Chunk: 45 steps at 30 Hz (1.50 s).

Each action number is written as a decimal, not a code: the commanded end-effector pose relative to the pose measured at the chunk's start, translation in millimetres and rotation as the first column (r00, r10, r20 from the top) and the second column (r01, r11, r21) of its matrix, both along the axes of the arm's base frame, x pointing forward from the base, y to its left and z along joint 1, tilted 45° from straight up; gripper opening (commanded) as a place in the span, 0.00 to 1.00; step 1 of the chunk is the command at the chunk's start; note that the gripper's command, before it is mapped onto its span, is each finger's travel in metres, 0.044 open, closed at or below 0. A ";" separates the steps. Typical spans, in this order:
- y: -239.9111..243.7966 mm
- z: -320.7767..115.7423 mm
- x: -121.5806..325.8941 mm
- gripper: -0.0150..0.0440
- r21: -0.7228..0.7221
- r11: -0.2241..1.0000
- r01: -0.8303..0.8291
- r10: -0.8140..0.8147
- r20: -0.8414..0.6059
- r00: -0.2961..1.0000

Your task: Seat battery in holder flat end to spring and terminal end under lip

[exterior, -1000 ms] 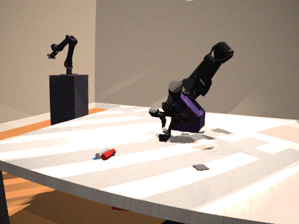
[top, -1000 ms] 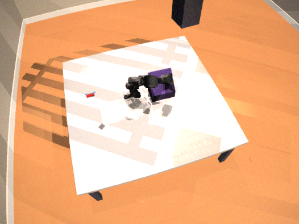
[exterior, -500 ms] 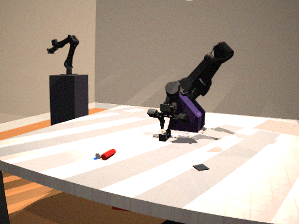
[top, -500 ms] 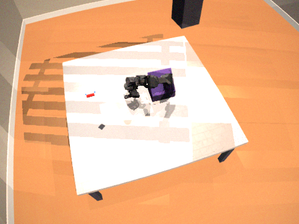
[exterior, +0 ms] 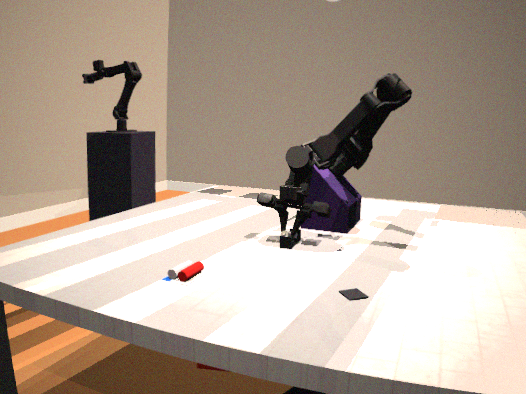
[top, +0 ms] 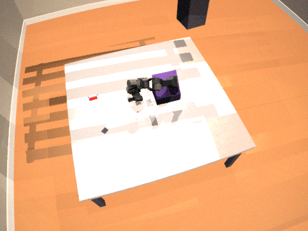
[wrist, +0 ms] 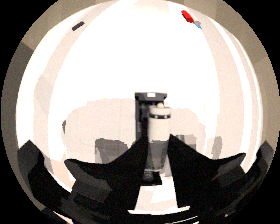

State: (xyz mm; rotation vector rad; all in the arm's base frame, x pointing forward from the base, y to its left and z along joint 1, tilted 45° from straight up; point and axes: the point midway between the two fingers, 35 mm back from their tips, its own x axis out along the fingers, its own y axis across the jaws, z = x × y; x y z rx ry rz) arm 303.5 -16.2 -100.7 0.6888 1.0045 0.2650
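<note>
The black holder point(exterior: 288, 242) point(wrist: 151, 95) stands on the table under the gripper. In the wrist view its lip end is at the top and its spring end at the bottom, partly hidden by the fingers. My gripper point(exterior: 291, 231) point(wrist: 158, 137) is shut on the battery point(wrist: 160, 128), a pale cylinder with a dark band. Its terminal end points to the lip end and shows just short of the lip, not under it. The battery looks shifted to the right of the holder's middle, overlapping its right side. Its height above the holder floor and its contact with the spring cannot be told.
A red cylinder point(top: 93, 98) point(exterior: 191, 271) point(wrist: 187, 16) lies beside a grey-white cylinder point(exterior: 173, 273) point(wrist: 197, 23) with a blue piece point(exterior: 167, 279). A flat dark square point(top: 104, 130) point(exterior: 353, 294) point(wrist: 78, 26) lies on the table. The arm's purple base point(top: 168, 97) point(exterior: 330, 207) stands behind the gripper.
</note>
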 end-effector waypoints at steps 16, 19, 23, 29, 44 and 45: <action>2.4 -3.9 0.4 0.36 -0.007 0.997 -0.073 0.073 -0.079 0.994; 2.7 -3.7 0.4 0.36 -0.005 0.996 -0.084 0.083 -0.091 0.992; 3.2 -3.3 0.4 0.36 -0.002 0.995 -0.098 0.097 -0.107 0.990; 3.8 -2.7 0.4 0.36 0.003 0.993 -0.119 0.118 -0.130 0.984; 5.6 -0.4 0.8 0.36 0.017 0.985 -0.173 0.173 -0.193 0.966; 5.8 -0.3 0.9 0.36 0.018 0.984 -0.177 0.177 -0.197 0.964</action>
